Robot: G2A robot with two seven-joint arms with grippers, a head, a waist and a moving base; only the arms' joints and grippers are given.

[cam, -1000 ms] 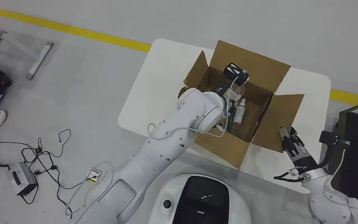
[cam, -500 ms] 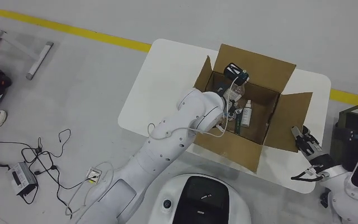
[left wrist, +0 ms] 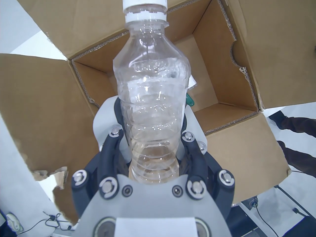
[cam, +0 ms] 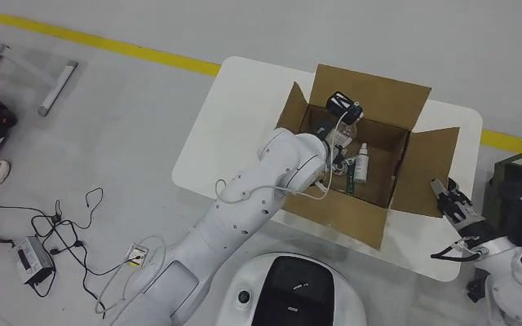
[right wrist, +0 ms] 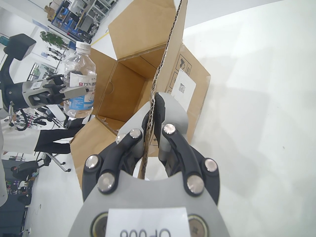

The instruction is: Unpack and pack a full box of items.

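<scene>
Bottle [left wrist: 150,94], judged light and slick, is clamped mid-body by left gripper [left wrist: 151,134] above box [left wrist: 222,57]; flap [right wrist: 177,25] is pinched by right gripper [right wrist: 154,114]

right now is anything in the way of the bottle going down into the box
Nothing visible blocks the opening. The left gripper holds the bottle over the box, whose flaps are spread outward; the right gripper pinches one flap. A small bottle and a green item lie on the box floor and may crowd the landing.
</scene>
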